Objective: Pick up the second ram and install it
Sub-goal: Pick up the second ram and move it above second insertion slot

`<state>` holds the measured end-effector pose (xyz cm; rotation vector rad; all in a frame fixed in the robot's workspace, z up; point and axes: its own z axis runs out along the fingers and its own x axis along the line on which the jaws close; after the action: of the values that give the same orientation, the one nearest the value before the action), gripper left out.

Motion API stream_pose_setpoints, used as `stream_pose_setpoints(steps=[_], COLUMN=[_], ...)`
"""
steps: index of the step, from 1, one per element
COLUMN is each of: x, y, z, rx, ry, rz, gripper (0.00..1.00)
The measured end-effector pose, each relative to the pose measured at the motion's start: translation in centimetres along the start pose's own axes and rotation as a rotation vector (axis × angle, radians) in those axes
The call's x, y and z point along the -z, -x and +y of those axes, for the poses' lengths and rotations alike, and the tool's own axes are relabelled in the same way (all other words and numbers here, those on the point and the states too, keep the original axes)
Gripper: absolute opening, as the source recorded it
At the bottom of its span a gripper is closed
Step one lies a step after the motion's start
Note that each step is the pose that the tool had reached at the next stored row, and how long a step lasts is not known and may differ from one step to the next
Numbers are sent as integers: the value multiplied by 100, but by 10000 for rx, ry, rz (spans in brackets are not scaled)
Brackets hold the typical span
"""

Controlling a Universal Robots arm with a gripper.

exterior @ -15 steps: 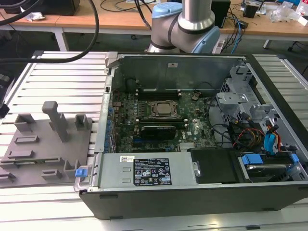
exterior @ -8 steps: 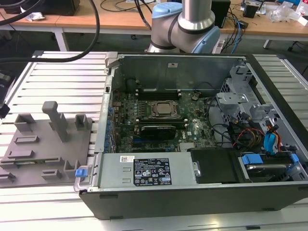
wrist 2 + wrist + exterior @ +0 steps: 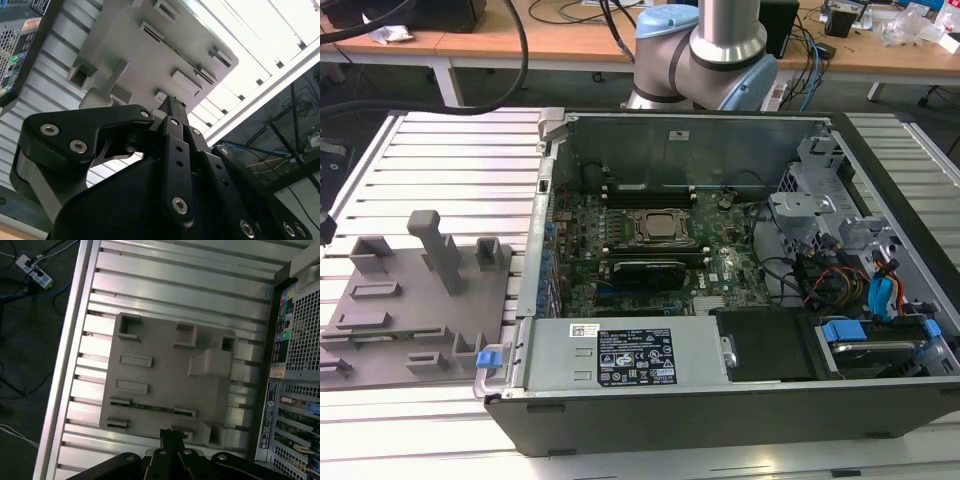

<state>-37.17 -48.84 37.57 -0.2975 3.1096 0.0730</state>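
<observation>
The second ram (image 3: pixel 150 408) is a thin green stick lying in a long slot of the grey plastic tray (image 3: pixel 165 385), seen from above in the first wrist view. My gripper (image 3: pixel 172 436) hangs above the tray's edge, a short way from the stick and not touching it. Its black fingertips (image 3: pixel 172 106) are pressed together with nothing between them. In the exterior view the tray (image 3: pixel 400 345) lies on the slatted table to the exterior view's left of the open computer case (image 3: pixel 720 400). The motherboard's black memory slots (image 3: pixel 645 195) flank the CPU socket (image 3: pixel 655 226).
A tall grey post rises from the tray. The case's metal wall (image 3: pixel 295 365) stands close beside the tray. The power supply (image 3: pixel 630 355) and drive cables (image 3: pixel 840 280) fill the case's front and right. Black cables (image 3: pixel 510 60) hang over the table's far left.
</observation>
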Motion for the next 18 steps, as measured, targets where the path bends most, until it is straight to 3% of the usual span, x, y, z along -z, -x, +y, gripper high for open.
stream_pose_setpoints(steps=[8,10,18], x=[0,0,0], y=[0,0,0], z=[0,0,0], rx=[1169,1678,2614], ry=[25,35,55], rz=[52,75,118], gripper=[11,11,11])
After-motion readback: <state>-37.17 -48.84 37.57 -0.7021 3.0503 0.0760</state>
